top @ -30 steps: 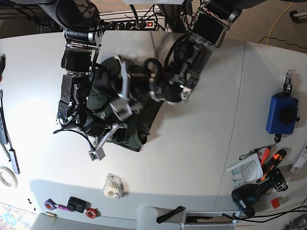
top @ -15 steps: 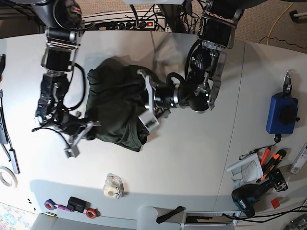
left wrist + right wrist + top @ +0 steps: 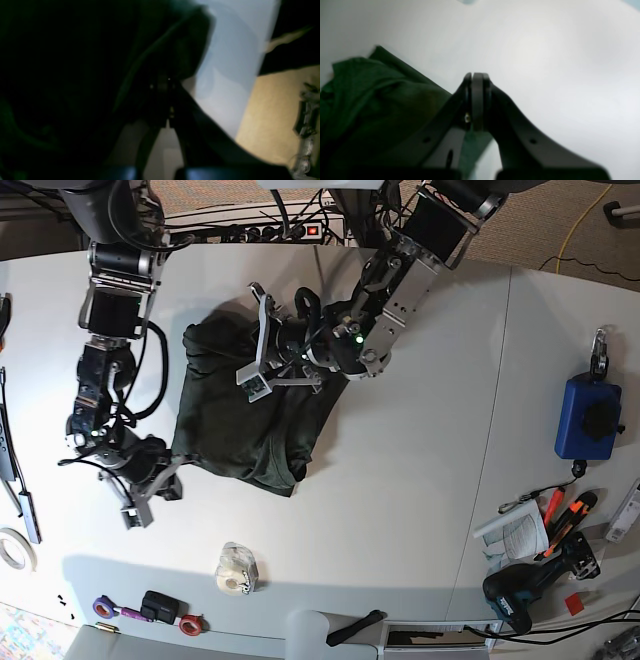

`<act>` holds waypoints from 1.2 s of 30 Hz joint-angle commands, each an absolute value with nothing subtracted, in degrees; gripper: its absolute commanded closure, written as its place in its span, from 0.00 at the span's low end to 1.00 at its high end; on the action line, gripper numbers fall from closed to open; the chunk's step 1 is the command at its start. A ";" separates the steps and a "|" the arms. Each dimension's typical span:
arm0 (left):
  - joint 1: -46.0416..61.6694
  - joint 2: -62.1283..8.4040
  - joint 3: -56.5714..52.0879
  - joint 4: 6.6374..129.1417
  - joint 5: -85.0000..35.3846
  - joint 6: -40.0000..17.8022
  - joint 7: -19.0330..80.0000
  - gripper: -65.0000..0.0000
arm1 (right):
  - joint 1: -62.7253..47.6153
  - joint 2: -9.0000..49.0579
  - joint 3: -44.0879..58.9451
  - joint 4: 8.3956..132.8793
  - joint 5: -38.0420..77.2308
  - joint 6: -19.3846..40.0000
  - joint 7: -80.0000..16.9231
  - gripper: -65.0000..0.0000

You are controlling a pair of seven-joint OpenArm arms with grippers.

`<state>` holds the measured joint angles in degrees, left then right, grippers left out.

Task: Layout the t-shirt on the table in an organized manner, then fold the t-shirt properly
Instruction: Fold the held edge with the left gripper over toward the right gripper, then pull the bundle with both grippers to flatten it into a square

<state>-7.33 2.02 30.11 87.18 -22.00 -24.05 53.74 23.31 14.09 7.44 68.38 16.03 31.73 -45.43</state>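
Crumpled dark green t-shirt (image 3: 245,415) heaped on the white table (image 3: 400,510), near its far edge

Bunched and unfolded, creased into ridges, lower corner trailing toward the near side. Over the t-shirt's upper part, left gripper (image 3: 257,340) with jaws pressed together, nothing visibly pinched between them; wrist view there dark and blurred, with dark cloth (image 3: 75,75) filling the left of the frame and table and floor on the right. Just off the t-shirt's lower left edge, right gripper (image 3: 135,505) low over bare table, pads (image 3: 478,100) closed flat against each other and empty, green fabric (image 3: 370,100) beside them. Near side of the t-shirt: clear tape roll (image 3: 236,568). Far to its right: blue pouch (image 3: 586,416), drill (image 3: 520,585)
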 commanded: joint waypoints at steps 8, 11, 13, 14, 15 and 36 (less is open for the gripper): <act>-8.25 2.68 30.79 88.25 -12.71 -18.33 52.64 1.00 | 26.24 11.38 7.55 57.47 12.05 32.27 -38.96 1.00; -8.25 2.68 30.79 88.25 -7.60 -15.38 52.38 1.00 | 26.46 11.66 7.55 54.33 11.94 32.29 -40.14 1.00; -8.25 2.66 30.79 88.07 -4.21 -13.39 51.55 1.00 | 26.22 12.01 7.55 54.26 12.25 32.38 -43.59 1.00; -8.25 2.66 30.79 87.96 -2.68 -12.45 51.05 1.00 | 26.20 12.40 7.55 54.35 13.02 32.56 -45.60 1.00; -8.25 2.63 30.79 87.92 -1.39 -11.55 50.78 1.00 | 26.17 13.02 7.55 54.37 14.20 32.69 -47.66 1.00; -8.73 -6.07 30.57 87.92 5.63 -0.45 41.06 1.00 | 14.85 23.97 7.60 55.55 48.73 36.93 -69.93 1.00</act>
<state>-7.81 -6.11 30.74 87.39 4.95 -0.91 41.21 15.33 23.46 7.97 55.77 53.32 37.15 -65.17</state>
